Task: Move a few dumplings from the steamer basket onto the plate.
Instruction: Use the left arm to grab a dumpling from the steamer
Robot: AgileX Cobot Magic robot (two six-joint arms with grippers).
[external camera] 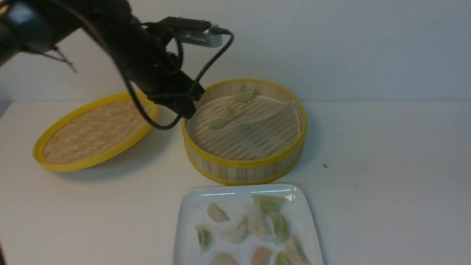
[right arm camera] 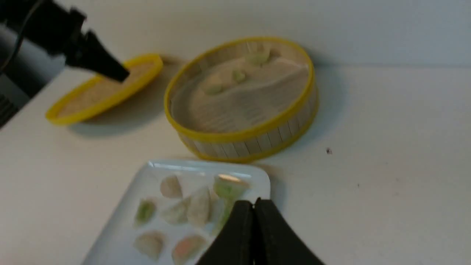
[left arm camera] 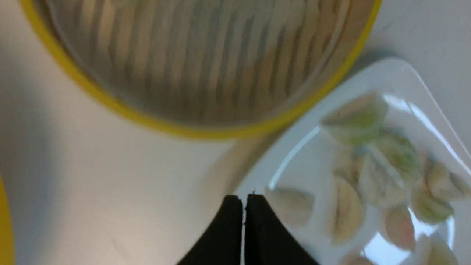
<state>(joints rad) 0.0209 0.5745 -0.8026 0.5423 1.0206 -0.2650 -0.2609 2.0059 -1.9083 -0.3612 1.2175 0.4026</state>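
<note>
Plate (external camera: 235, 192): nearest item, on the table (external camera: 386, 206), just in front of the basket (external camera: 243, 171). It carries about ten plated pieces (external camera: 268, 204), mostly pale green or whitish, with pink ones (external camera: 260, 254) at the near edge. Several overlap.

Right gripper (right arm camera: 254, 206): out of the front view. Its own wrist view shows the jaws pressed together with nothing between them, near the plate.

Basket: upright and uncovered, with a liner (external camera: 265, 114) that lies crumpled over the slatted floor. The three dumplings (external camera: 233, 110) lie in a loose line on the liner, in the far-left part of the basket. They are apart from one another, and the farthest is close to the back wall. The rest of the floor is bare.

Left gripper (left arm camera: 243, 200): jaws pressed together and empty. It is raised by the basket's left rim, between the basket and the lid (external camera: 92, 132). It touches no dumpling.

Lid: left of the basket, tilted, woven face up.

Assessment: the plate is well stocked, so the transfer is judged far along and may already satisfy "a few". Neither gripper carries anything. If more transfers are required, the three dumplings in the basket are the only stock left. The left gripper is the closer one, and it must spread its jaws before descending on the nearest dumpling.
</note>
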